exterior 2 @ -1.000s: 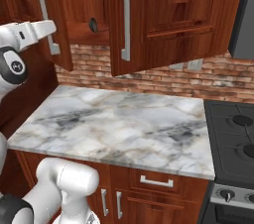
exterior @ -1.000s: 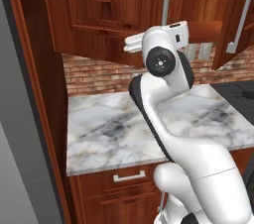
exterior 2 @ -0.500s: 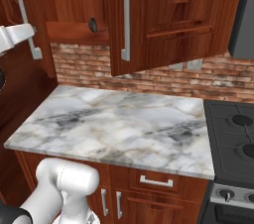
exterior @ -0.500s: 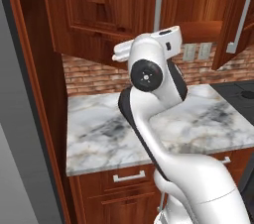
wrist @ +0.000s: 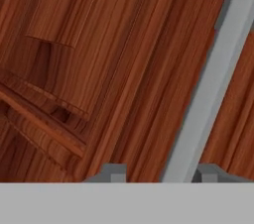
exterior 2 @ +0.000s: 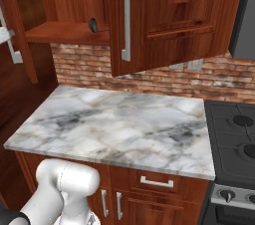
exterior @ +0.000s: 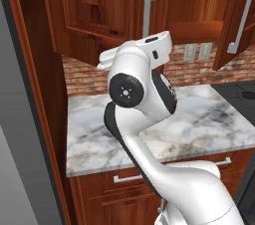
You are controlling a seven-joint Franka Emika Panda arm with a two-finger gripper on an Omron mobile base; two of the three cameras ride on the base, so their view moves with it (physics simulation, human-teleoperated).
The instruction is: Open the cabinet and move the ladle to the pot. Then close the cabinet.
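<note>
The cabinet (exterior 2: 169,15) of reddish-brown wood hangs above the counter with both doors swung out. On its inner shelf (exterior 2: 60,32) the ladle (exterior 2: 93,25) shows as a small dark shape at the shelf's front edge. My gripper (wrist: 161,173) is open around the left door's silver handle (wrist: 218,69), which runs between the fingertips (wrist: 114,172). In the left base view my hand (exterior: 158,46) sits at the lower end of that handle (exterior: 149,7). The right door's handle (exterior 2: 124,20) hangs free. The pot is out of view.
A marble counter (exterior 2: 124,124) lies under the cabinet, with a brick backsplash (exterior 2: 149,77) behind it. A black stove (exterior 2: 234,134) adjoins it on the right. Base cabinets with drawer pulls (exterior 2: 157,182) stand below. A tall wood panel (exterior: 35,94) borders the left side.
The left door has swung further out with my hand on its handle. The arm has swung left, and more of the shelf now shows in the right base view.
</note>
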